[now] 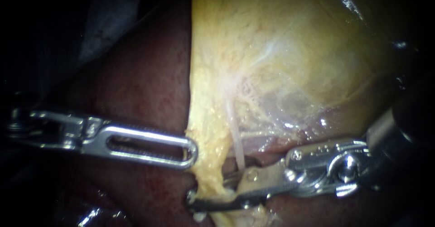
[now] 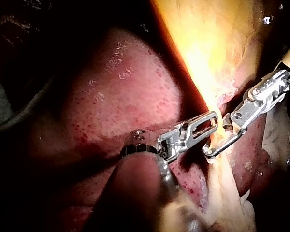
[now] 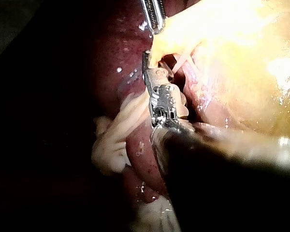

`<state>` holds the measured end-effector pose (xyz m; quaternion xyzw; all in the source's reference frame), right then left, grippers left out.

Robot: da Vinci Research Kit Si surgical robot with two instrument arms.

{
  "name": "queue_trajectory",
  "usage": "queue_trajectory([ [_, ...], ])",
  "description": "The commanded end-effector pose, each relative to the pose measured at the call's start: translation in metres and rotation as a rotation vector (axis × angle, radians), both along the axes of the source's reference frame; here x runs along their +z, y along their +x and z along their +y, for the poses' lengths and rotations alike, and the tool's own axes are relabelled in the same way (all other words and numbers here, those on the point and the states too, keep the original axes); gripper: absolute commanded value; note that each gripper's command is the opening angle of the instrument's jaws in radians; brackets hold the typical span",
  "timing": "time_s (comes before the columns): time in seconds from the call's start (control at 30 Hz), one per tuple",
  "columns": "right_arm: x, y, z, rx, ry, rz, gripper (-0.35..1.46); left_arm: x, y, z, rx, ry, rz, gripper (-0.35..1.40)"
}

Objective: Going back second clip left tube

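Note:
The left tube (image 1: 209, 172) is a yellow fatty strand hanging from the gallbladder (image 1: 294, 50). Beside it runs a thin pale tube (image 1: 236, 141). My right instrument (image 1: 210, 191) comes in from the right. Its jaws are open, one on each side of the strand's low end, as the left wrist view (image 2: 217, 140) also shows. My left instrument (image 1: 194, 152), a slotted grasper, is shut on the yellow tissue's edge just above that, also seen in the left wrist view (image 2: 213, 120). I cannot make out a clip.
Dark red liver (image 1: 136, 82) lies behind and under both instruments and fills the left wrist view (image 2: 116, 96). Pale loose tissue (image 3: 111, 145) hangs beside my right instrument's shaft. My left instrument's tip (image 3: 154, 17) shows ahead of the right one.

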<state>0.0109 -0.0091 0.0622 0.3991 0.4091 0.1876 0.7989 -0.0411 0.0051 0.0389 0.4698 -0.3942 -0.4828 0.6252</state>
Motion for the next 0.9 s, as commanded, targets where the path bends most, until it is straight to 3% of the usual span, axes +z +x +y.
queue_trajectory([
  [0.03,-0.0001,0.0000,0.0000,0.000,0.000,0.000,-0.31,0.0000,0.0000,0.0000,0.000,0.000,0.000,-0.35],
  [0.57,-0.0001,0.0000,0.0000,0.002,0.005,-0.002,-0.27,0.0001,0.0000,0.0001,0.000,0.000,0.000,-0.35],
  [0.9,0.0001,0.0000,0.0001,0.022,-0.008,-0.007,0.30,0.0001,0.0000,0.0001,0.000,0.000,0.000,-0.35],
])
